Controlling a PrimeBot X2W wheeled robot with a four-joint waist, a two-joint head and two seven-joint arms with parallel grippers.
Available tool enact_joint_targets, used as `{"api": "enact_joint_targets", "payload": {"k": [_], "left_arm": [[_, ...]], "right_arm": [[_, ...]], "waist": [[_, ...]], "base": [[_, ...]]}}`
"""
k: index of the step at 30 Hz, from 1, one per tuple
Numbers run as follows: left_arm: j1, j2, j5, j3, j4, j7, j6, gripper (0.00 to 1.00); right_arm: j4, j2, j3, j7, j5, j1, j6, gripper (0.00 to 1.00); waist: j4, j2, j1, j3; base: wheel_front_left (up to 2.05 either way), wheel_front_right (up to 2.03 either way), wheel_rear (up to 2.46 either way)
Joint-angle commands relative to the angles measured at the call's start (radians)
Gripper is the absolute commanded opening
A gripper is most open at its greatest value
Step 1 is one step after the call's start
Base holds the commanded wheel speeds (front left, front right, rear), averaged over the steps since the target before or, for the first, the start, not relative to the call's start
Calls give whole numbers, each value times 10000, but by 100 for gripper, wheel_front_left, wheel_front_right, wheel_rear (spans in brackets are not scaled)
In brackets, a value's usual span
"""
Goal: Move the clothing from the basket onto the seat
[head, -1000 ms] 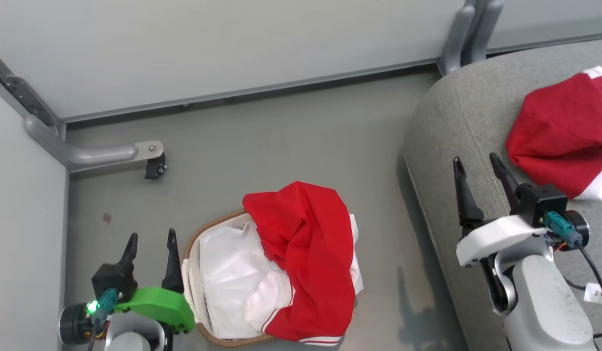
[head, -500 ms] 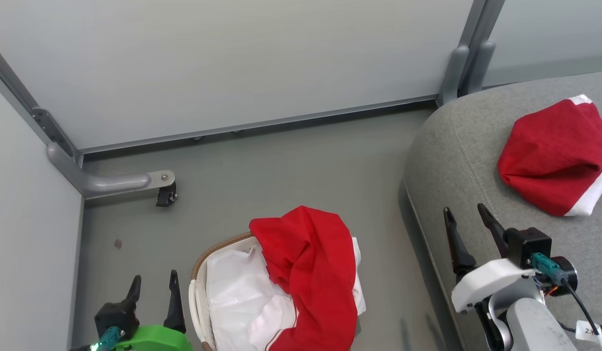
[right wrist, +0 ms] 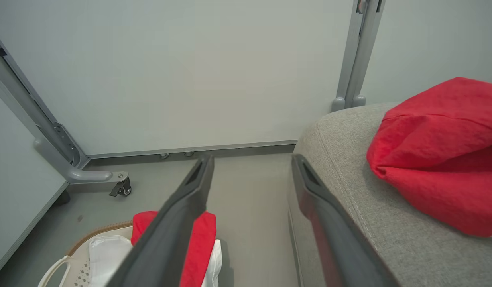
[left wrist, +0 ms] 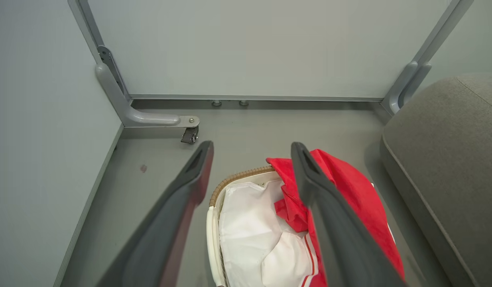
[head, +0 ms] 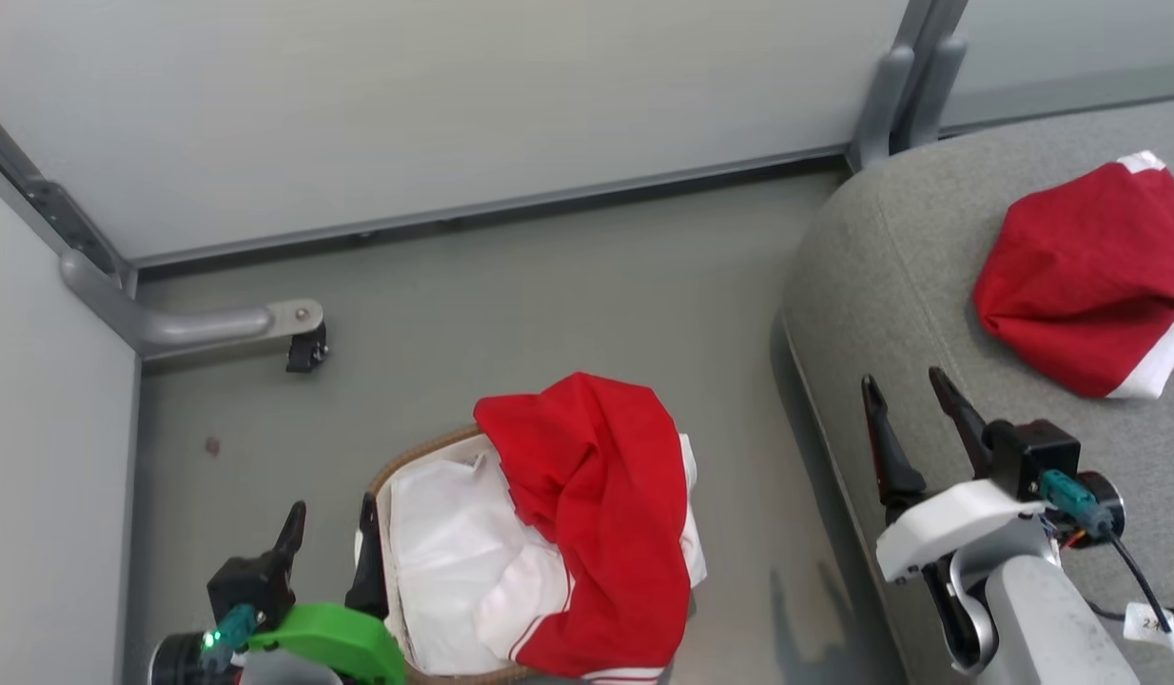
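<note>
The cream basket [head: 425, 452] with a brown rim stands on the floor. A red garment with white trim [head: 596, 504] lies draped over its right half, above the white lining [head: 444, 533]. A second piece of red clothing [head: 1082, 266] lies on the grey seat [head: 882, 266] at the right. My left gripper [head: 332, 509] stands open and empty just left of the basket; from its wrist the basket [left wrist: 234, 179] and garment [left wrist: 349, 187] lie beyond the gripper [left wrist: 252, 145]. My right gripper [head: 903, 381] is open and empty over the seat's left edge, left of the red clothing [right wrist: 437, 159].
Pale partition walls close the back and left. A grey metal foot with a caster [head: 302, 342] reaches onto the floor at the back left. Bare grey floor lies between the basket and the seat [right wrist: 341, 159].
The head view has shifted, so the whole picture moved. My left gripper has edged closer to the basket's left rim. Both grippers stay open and the clothing lies as before.
</note>
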Motion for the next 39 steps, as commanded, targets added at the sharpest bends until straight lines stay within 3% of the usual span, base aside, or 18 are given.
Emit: {"api": "enact_joint_targets", "payload": {"k": [1,16,29,39], "left_arm": [[-269,14,-55,-72,8,-6,-78,100],[-3166,40,307,-794,1125,-7,-567,100],[-5266,810,-92,-1695,2271,-7,-627,100],[-6330,1443,-903,-2960,3265,-7,-629,100]], "right_arm": [[-57,-35,10,-3,42,-209,-10,100],[-1142,-30,726,-3,543,-2017,-10,100],[-2325,-24,1460,-3,1440,-3067,-10,100],[-2995,-25,1656,-3,1827,-3340,-10,100]], "waist": [[-186,0,1,579],[-1313,0,1,3711],[-2505,0,1,5853],[-2909,0,1,7044]], "base": [[0,0,0],[0,0,0],[0,0,0],[0,0,0]]}}
